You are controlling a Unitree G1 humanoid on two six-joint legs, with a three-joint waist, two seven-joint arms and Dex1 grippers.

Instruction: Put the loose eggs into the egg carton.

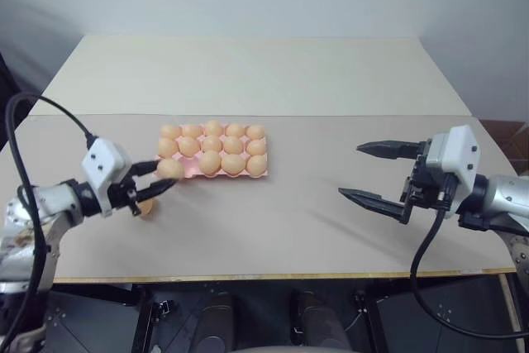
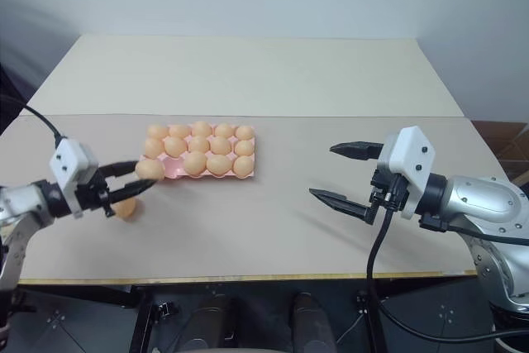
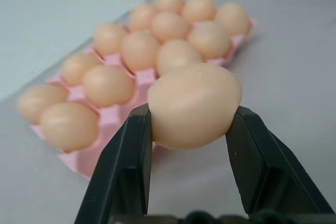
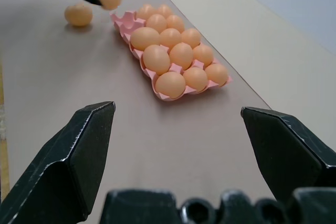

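From my station the light reads soft and even, apparently from overhead, with no hard glare on the bench (image 1: 248, 229). Shadows are faint: a pale smear lies on the bench below and beside the right gripper (image 1: 374, 173)'s wide jaws, and a small dark patch under the loose egg (image 1: 145, 207) just beneath the left gripper (image 1: 168, 174)'s jaws. In the left wrist view the held egg (image 3: 194, 106) between the jaws is fairly sharp, while the egg carton (image 3: 84, 161) beyond the jaws goes soft. The head views darken towards the corners.
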